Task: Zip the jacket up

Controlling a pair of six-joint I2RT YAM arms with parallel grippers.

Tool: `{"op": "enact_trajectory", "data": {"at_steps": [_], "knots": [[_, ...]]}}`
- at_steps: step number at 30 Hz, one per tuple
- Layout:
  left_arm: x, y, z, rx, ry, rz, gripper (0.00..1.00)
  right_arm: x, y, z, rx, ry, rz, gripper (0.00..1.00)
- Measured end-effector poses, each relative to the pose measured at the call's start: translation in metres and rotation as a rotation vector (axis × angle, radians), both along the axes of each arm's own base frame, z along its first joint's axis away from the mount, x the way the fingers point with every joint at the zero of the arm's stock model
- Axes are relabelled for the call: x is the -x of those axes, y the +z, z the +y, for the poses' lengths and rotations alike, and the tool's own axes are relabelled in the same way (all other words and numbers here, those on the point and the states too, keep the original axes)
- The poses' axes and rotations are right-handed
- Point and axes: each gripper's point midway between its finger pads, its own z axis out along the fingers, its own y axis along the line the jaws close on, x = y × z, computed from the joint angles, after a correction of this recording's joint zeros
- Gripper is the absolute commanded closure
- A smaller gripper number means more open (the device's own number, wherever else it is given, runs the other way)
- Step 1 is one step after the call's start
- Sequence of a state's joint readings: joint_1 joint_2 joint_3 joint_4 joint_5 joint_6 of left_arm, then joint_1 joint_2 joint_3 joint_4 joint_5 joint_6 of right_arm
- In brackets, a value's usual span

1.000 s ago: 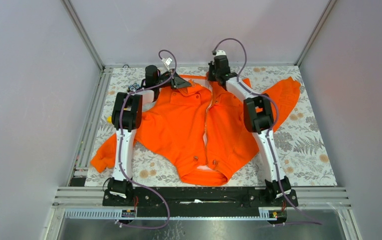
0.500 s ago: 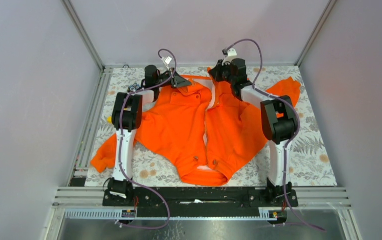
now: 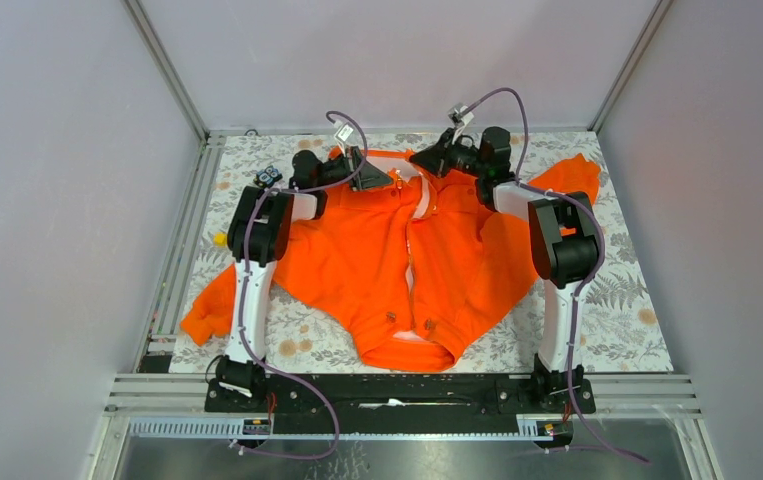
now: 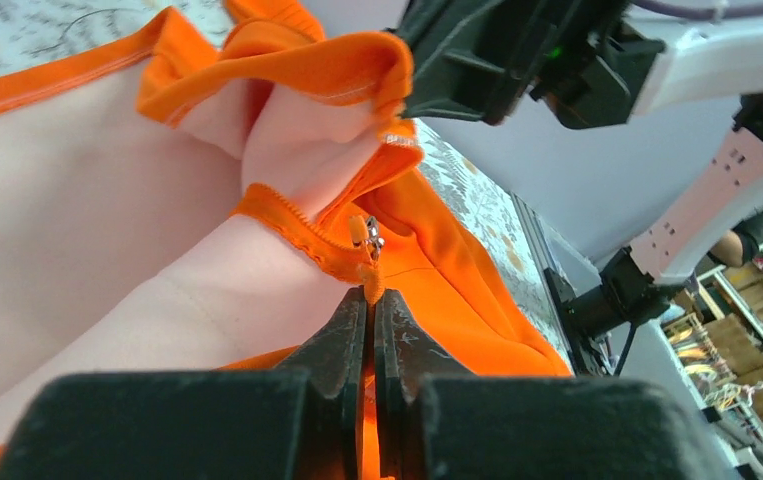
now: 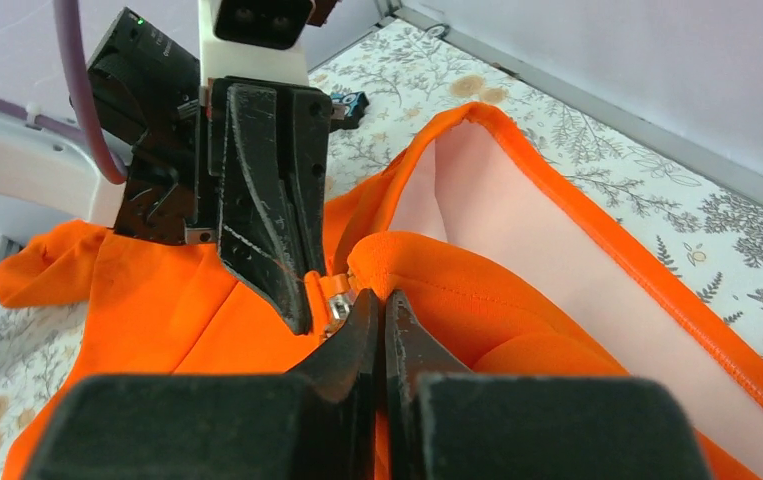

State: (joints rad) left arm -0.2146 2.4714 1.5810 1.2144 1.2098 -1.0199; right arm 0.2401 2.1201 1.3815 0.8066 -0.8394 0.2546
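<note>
We see the jacket [image 3: 347,260] flat on the worktop [image 3: 617,300], left hand [image 4: 369,300] and right hand [image 5: 377,305] both clamped on fabric beside the slider [image 4: 365,236] near the collar [image 4: 317,60], so we judge zipping nearly finished.

One jacket [image 3: 347,260], one bench [image 3: 617,290], two arms, left arm [image 3: 255,225], right arm [image 3: 562,245], and two tools: left tool [image 4: 369,300], right tool [image 5: 375,300].

Bright, even light, faint shadows; overhead view sharp; wrist views blurred along the bottom.
</note>
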Motion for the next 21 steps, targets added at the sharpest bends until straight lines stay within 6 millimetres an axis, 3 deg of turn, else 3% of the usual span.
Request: {"op": "enact_trajectory", "data": {"at_steps": [8, 14, 21], "knots": [[0.023, 0.015, 0.003, 0.034, -0.021, -0.146, 1.0, 0.025, -0.006, 0.004, -0.005, 0.124, -0.038, 1.0], [0.032, 0.023, 0.003, 0.031, -0.014, -0.221, 1.0, 0.041, 0.012, 0.007, -0.054, 0.22, -0.072, 1.0], [0.038, 0.027, -0.003, 0.028, -0.021, -0.285, 1.0, 0.056, 0.017, 0.009, -0.067, 0.306, -0.07, 1.0]]}}
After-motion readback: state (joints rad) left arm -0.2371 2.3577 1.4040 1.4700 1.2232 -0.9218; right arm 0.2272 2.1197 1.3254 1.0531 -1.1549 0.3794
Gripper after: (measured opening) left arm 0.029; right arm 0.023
